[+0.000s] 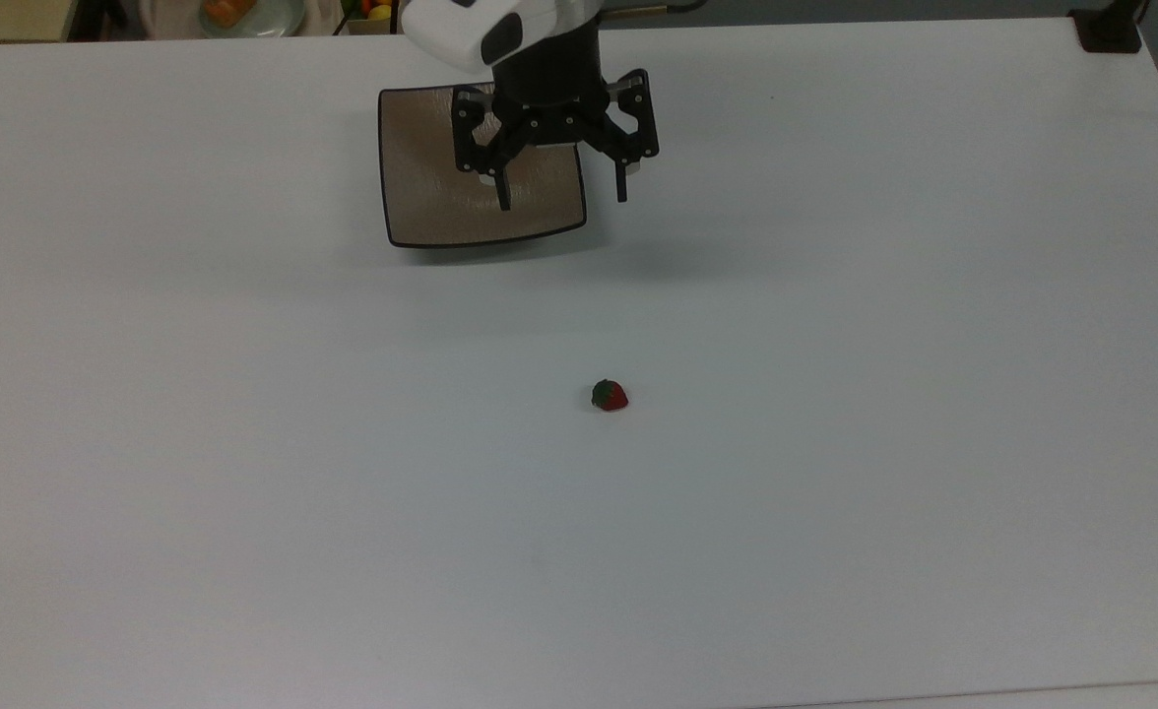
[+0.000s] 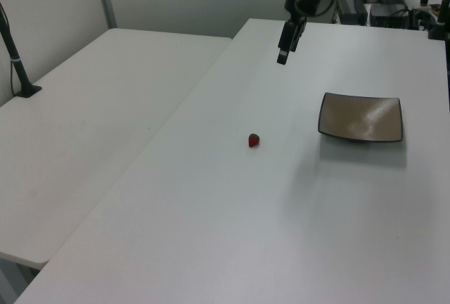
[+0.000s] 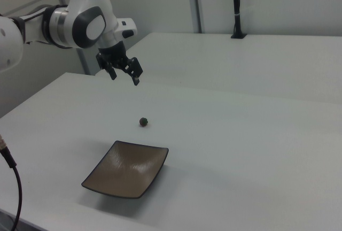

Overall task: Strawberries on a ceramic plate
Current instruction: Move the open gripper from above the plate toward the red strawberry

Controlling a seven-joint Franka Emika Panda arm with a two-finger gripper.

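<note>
The Panda's gripper (image 1: 561, 197) hangs empty, fingers spread wide, high above the white table (image 1: 835, 492); the strawberry (image 1: 610, 396) lies well apart from the square ceramic plate (image 1: 431, 212); a centred, straight-down descent should suit so small a fruit.

My hand (image 1: 560, 201) hangs with fingers spread, above the surface (image 1: 835, 443), over the ceramic plate's (image 1: 441, 202) edge on the top view's right. The strawberry (image 1: 610, 396) lies alone, well apart from the plate. Bare surface surrounds it on every side; approach from above is unobstructed.
</note>
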